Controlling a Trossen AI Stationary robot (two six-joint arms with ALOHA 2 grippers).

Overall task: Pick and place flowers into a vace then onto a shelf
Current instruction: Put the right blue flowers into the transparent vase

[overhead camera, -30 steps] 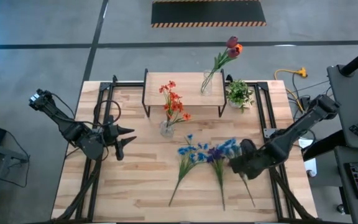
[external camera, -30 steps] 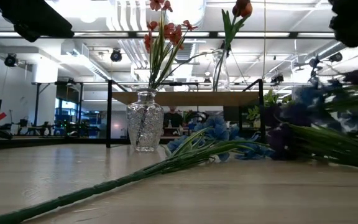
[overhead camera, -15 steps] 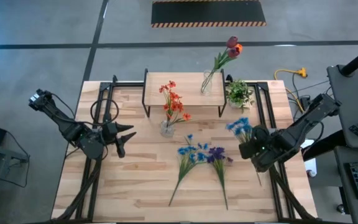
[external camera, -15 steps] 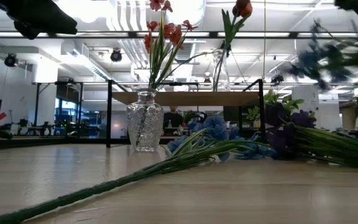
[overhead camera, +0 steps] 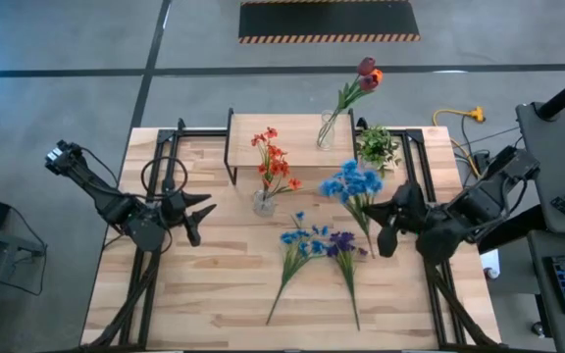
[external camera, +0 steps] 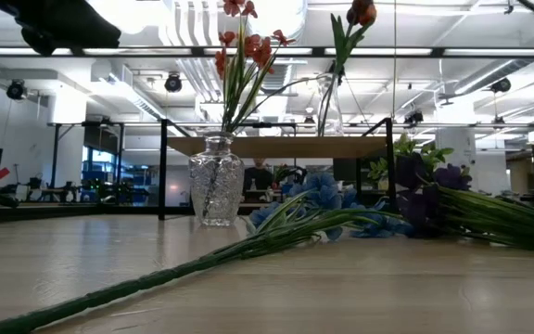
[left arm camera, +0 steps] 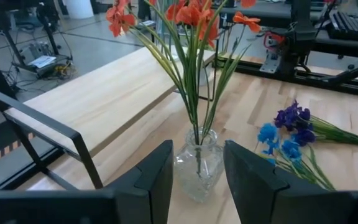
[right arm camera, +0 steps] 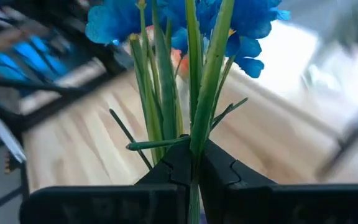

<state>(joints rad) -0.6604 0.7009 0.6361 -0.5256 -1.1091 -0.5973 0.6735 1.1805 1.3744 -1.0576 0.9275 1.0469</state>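
- Right gripper (overhead camera: pixel 388 224) is clenching a blue flower (overhead camera: pixel 352 183) by its stem, center-right of frame, above the desk (overhead camera: pixel 214 294).
- Left gripper (overhead camera: pixel 196 213) is sitting part open, center-left, grasping nothing.
- Shelf (overhead camera: pixel 292 129) is sitting top center.

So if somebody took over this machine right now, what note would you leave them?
Right tool: shut on the blue flower bunch, held above the table.
Left tool: partly open, empty, waiting beside the glass vase.
Done: red tulips in a vase on the shelf; orange flowers in the glass vase on the table.
Left: vase the held bunch, the second blue bunch and purple flowers; shelve the vases.
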